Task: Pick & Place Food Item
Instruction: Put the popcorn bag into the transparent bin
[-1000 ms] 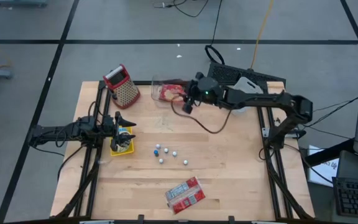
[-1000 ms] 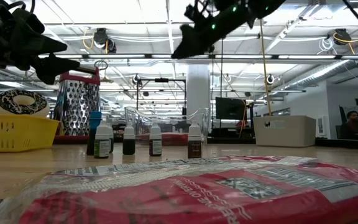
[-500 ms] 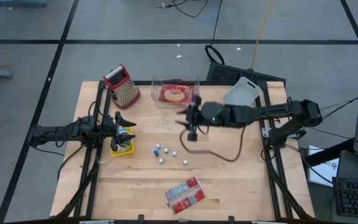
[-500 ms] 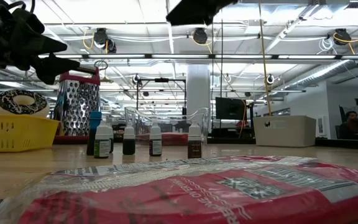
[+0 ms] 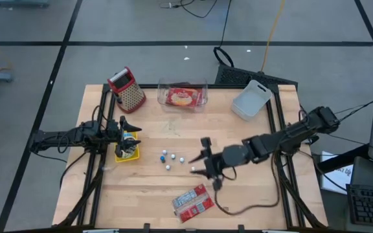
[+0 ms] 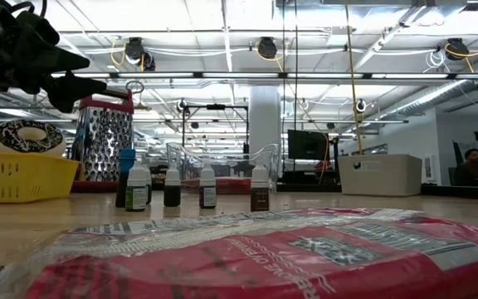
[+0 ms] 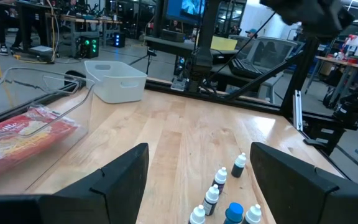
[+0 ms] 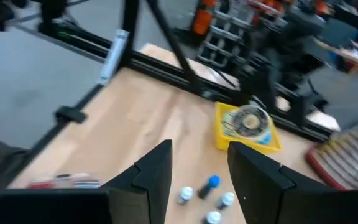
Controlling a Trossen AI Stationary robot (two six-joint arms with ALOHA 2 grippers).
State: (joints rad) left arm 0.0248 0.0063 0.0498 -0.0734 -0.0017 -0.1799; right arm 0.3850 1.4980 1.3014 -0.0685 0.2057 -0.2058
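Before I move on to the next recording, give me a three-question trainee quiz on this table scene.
1. True or false: the red food packet lies inside the clear plastic container at the table's far edge.
2. What sits in the small yellow basket under the left gripper?
A. a doughnut
B. a bottle
C. nothing
3. Fill in: the open, empty right gripper hovers between the small dropper bottles and the flat red ______ near the front edge.

Key: 1 true; 2 A; 3 pouch.
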